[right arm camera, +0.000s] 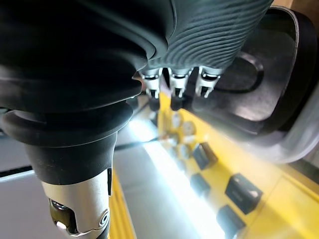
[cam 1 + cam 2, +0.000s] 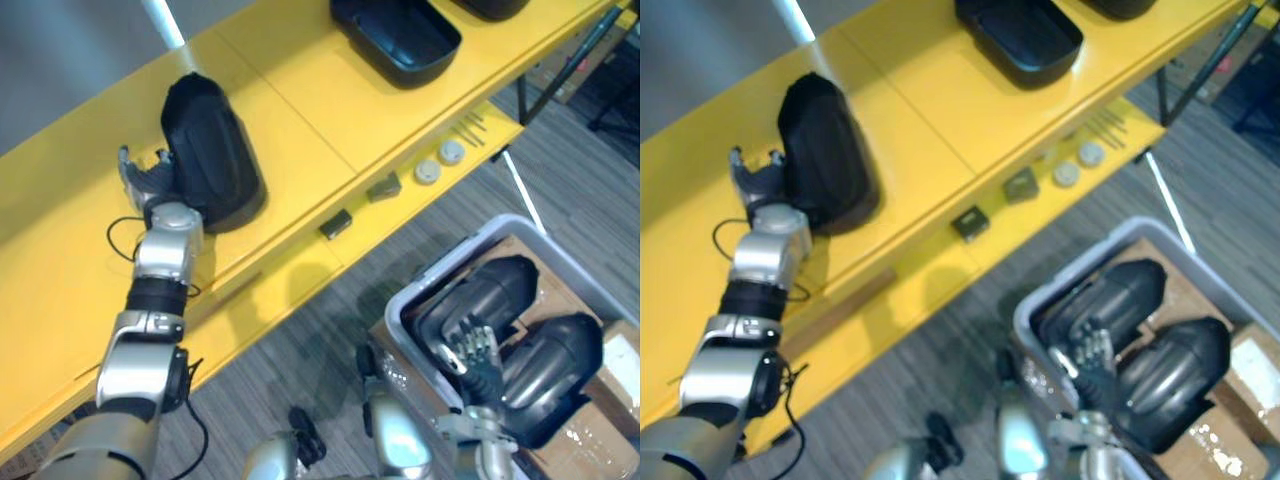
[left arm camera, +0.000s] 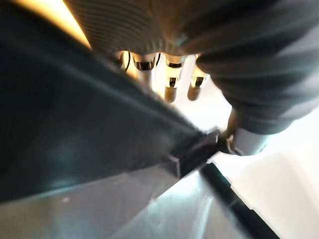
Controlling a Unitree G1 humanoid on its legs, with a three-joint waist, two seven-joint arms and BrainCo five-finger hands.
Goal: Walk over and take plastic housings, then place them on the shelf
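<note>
Your left hand is over the yellow shelf, its fingers straight and spread. It holds nothing and sits right beside the near end of the black plastic housing, which lies dome-up on the shelf. A second housing lies hollow side up farther along the shelf. Your right hand hangs empty with relaxed fingers over the grey bin, just above two more housings inside it.
</note>
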